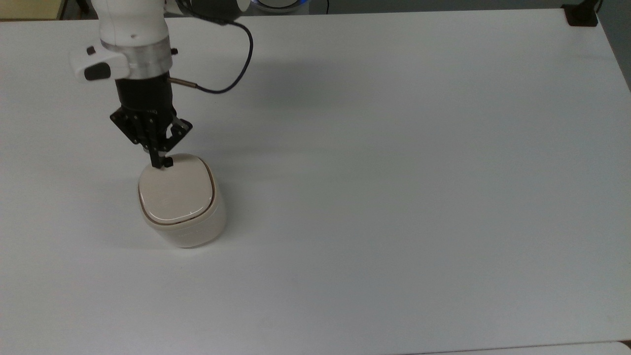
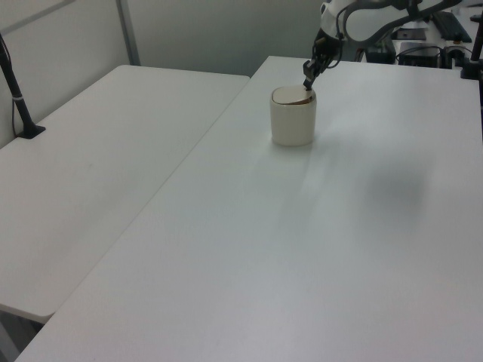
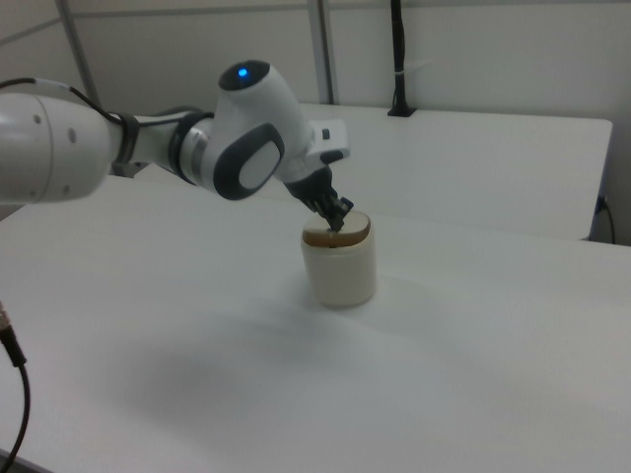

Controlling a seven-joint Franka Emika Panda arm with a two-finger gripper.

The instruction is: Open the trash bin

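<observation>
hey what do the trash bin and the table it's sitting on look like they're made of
The trash bin looks like molded plastic: a smooth cream body with rounded corners, and a beige lid with a soft sheen. The table looks like a matte white laminate or plastic top, flat and uniform; which one is hard to tell.

A white robot arm [image 3: 148,148] with a blue light on its joint reaches from the right view's left across the white table [image 3: 473,374], its dark gripper [image 3: 336,219] touching the edge of the tilted beige lid [image 3: 340,232] on the cream trash bin [image 3: 341,268].
</observation>
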